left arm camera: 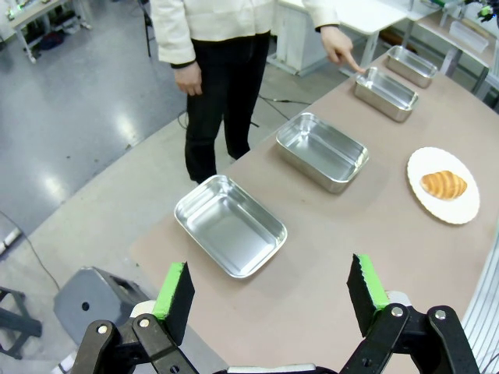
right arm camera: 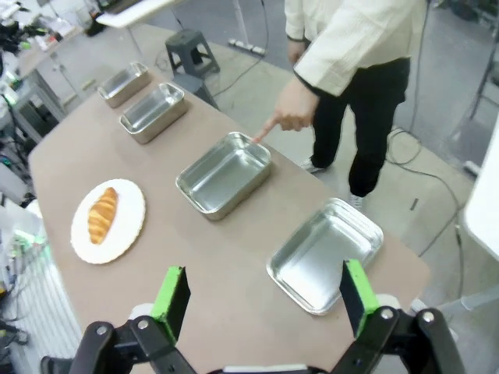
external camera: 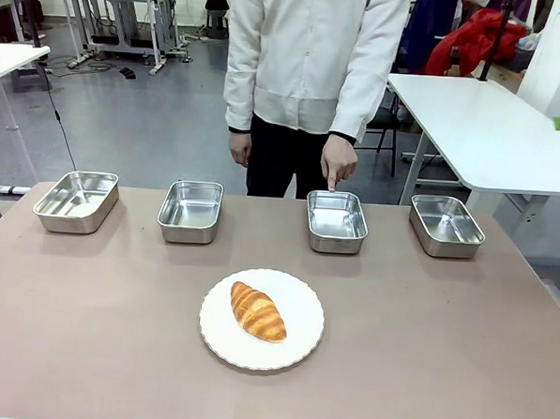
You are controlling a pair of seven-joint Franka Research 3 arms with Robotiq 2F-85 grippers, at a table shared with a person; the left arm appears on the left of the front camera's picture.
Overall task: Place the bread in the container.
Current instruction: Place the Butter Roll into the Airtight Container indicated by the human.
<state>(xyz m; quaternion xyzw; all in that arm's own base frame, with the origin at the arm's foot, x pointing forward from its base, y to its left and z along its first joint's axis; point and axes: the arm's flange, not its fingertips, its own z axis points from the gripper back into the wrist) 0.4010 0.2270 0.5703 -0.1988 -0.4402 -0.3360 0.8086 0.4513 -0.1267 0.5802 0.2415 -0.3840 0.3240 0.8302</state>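
The bread (external camera: 258, 312), a golden-brown croissant, lies on a round white plate (external camera: 297, 340) near the table's middle front. Several shiny steel trays stand in a row behind it. A person's hand (external camera: 338, 162) points a finger down at the rim of one container (external camera: 337, 220), third from the left. In the left wrist view my left gripper (left arm camera: 269, 292) is open and empty, high above the table's left end, far from the bread (left arm camera: 444, 185). My right gripper (right arm camera: 265, 292) is also open and empty, above the right end, with the pointed-at container (right arm camera: 224, 174) and the bread (right arm camera: 101, 214) beyond.
The other trays stand at the far left (external camera: 77, 200), left of middle (external camera: 190, 209) and far right (external camera: 445, 225). The person stands at the table's far edge. A white table (external camera: 482, 122) stands behind on the right.
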